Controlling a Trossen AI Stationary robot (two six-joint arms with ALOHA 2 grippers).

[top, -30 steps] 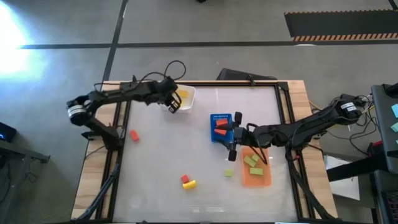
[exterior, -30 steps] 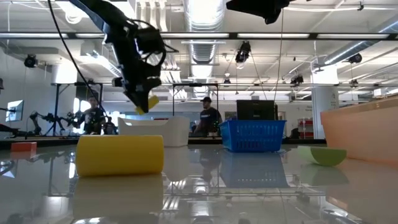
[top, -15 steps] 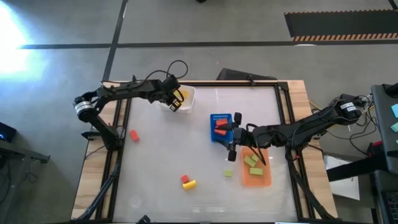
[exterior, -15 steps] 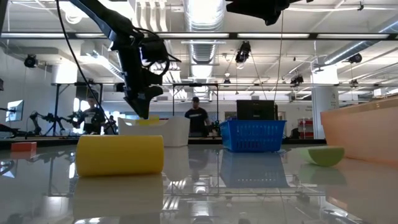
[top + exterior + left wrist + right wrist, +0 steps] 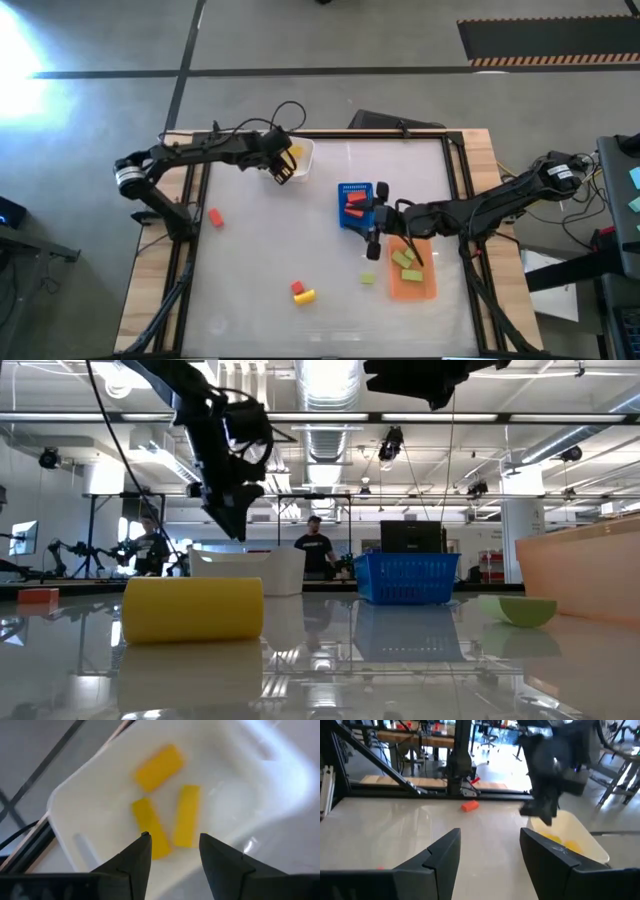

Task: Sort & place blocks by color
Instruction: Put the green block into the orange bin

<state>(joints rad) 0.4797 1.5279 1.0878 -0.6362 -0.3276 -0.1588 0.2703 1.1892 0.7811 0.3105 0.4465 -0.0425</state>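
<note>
My left gripper [image 5: 283, 168] [image 5: 172, 840] hangs open above the white tub [image 5: 300, 155] at the table's far left, touching nothing. Three yellow blocks [image 5: 165, 812] lie flat on the tub's floor. My right gripper [image 5: 372, 232] [image 5: 490, 832] hovers open between the blue tray [image 5: 341, 190] and the orange tray [image 5: 412, 288], pointing toward the table's left. Red blocks [image 5: 354, 204] lie in the blue tray, green blocks [image 5: 404, 262] in the orange one. Loose on the table are a red block [image 5: 214, 216], a red [image 5: 297, 288] and yellow [image 5: 306, 296] pair, and a green block [image 5: 368, 278].
Black frame rails [image 5: 190, 230] run along the table's left and right sides. Cables [image 5: 285, 108] loop behind the tub. In the low view the yellow block [image 5: 192, 608] is closest; a person [image 5: 315, 550] stands in the room beyond. The table's middle and near part show bare white surface.
My left gripper held a yellow block above the tub's near edge, dipped toward the tub, let the block go and rose again, empty. The block now lies in the tub. My right arm sank slightly.
</note>
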